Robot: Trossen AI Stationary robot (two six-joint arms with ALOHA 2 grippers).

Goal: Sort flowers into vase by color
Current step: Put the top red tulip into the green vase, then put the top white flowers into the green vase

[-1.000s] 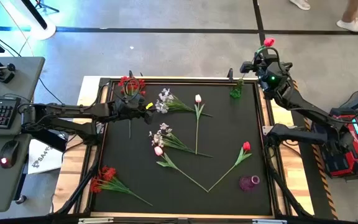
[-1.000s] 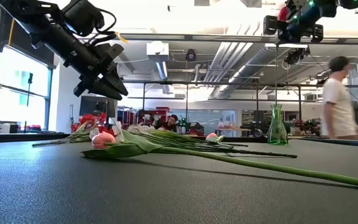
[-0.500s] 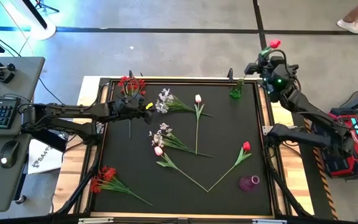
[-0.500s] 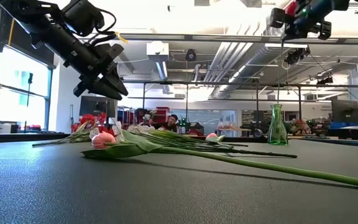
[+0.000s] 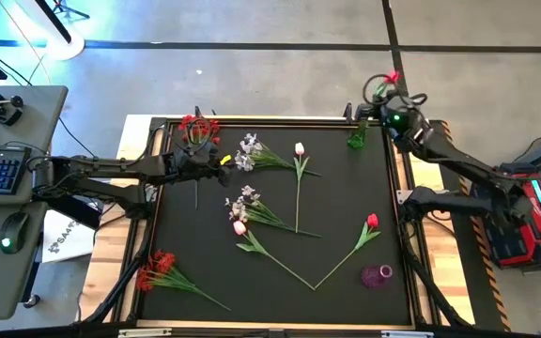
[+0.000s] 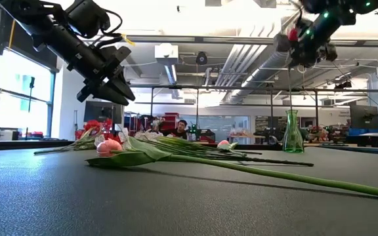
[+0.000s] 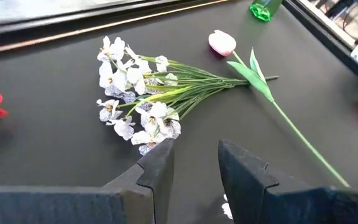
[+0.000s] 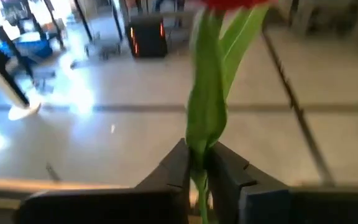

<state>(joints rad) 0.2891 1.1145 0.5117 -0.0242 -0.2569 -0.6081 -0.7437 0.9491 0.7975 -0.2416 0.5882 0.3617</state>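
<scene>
Now, on the bench [image 5: 346,225] most of the flowers lie loose: a red bunch [image 5: 156,270] near the front left corner, another red bunch [image 5: 198,127] at the far left, two white-lavender sprigs [image 5: 250,150] in the middle, a pink tulip [image 5: 239,228] and a white tulip [image 5: 300,149] beside them, and a red tulip [image 5: 372,222] towards the right. A purple vase [image 5: 378,275] sits near the front right; the green vase [image 5: 357,137] stands at the far right corner.

My left arm waits over the far-left part of the bench, its tool [image 7: 194,168] narrowly parted and empty above a sprig.

The right tool [image 5: 390,111] is the one at work. It is pinched on the stem of a red tulip [image 5: 392,78], blossom up, just above and slightly outside the green vase; in the low view the stem [image 6: 289,85] hangs down towards the vase neck.

To do this well, I judge the stem tip must be centred over the narrow mouth before I lower, so I want the stem hanging plumb. I would descend slowly, keep the grip firm until the stem is well inside the neck, and only then let go. A stem that catches the rim could tip the light vase.
</scene>
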